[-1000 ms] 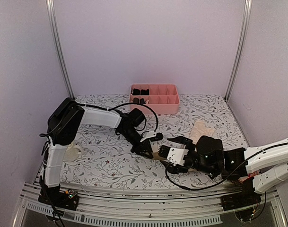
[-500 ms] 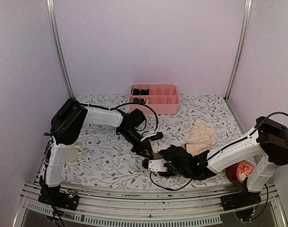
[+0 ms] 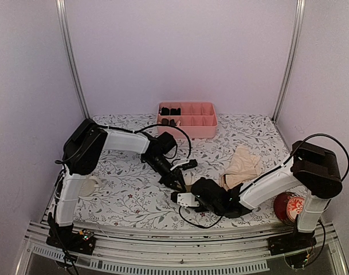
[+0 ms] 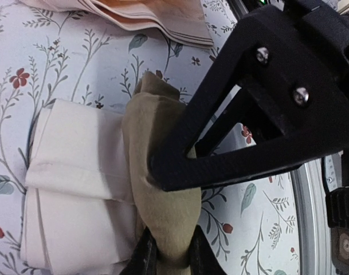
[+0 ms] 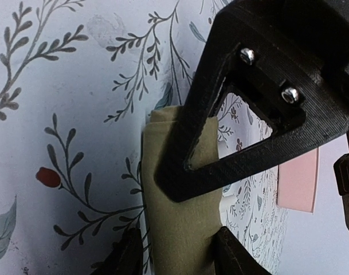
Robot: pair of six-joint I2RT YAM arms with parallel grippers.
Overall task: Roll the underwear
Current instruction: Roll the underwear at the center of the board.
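Overhead view of a floral-patterned table with two robot arms meeting just toward 6 o'clock of its centre. Between them lies the olive-brown underwear, almost hidden from above by the arms.

The left wrist camera shows it folded into a narrow band, with its cream-white part stacked in flat layers at the 9 o'clock side. The left gripper is pinched narrow on the olive end of the fabric. The right gripper, seen from its own wrist camera, has a finger on each side of the same olive strip, but it is still closing and not yet gripping it. Each camera also sees the other gripper's black triangular finger crossing the fabric, so the two are working very close together.

The peach underwear lies loosely crumpled at about 2 o'clock from the grippers, untouched. A pink tray sits at 12 o'clock against the back wall, and a red round object rests at 4 o'clock beside the right arm.

The step in hand appears to be rolling the olive-brown garment, with both grippers on one end. The next move likely calls for turning that end over toward the cream layers while keeping the band tight and the fingers from colliding. The peach garment would come afterwards.
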